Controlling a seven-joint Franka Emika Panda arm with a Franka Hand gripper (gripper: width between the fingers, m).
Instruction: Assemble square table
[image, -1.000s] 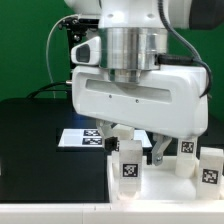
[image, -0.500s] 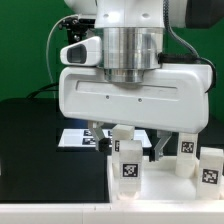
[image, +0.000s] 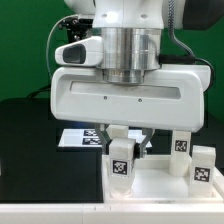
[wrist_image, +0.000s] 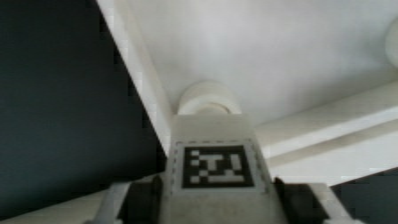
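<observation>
on the exterior view's left the black worktop (image: 35, 125) lies bare, and the marker board (image: 78, 138) sits flat on it, just behind the robot's hand. next comes the hand (image: 129, 148) itself, low over the white panel (image: 150, 180), its fingers one on each side of a leg (image: 122, 160) that stands upright with its tag facing the camera. the wrist view shows the same leg (wrist_image: 217, 160) between the two finger pads, very close on both sides; the hand is narrow around it, but i cannot tell from these pictures whether the pads already press on it or the leg is lifted off the panel. further to the exterior view's right two more legs (image: 181, 146) (image: 203, 166) stand upright, one at the panel's far side and one at its near right corner, apart from the hand.

the leg looks like rigid moulded plastic: light, stiff, not likely to give under the pads. its smooth white faces may be a little slippery, so a square grip on two flat opposite sides, near the upper half, seems the safest hold; a skewed grip could let it twist. it is short and chunky, so it should stay upright if nudged lightly. the panel (wrist_image: 231, 50) likewise looks stiff and light, with a raised rim, and might slide on the worktop if the leg is pushed into it sideways.
</observation>
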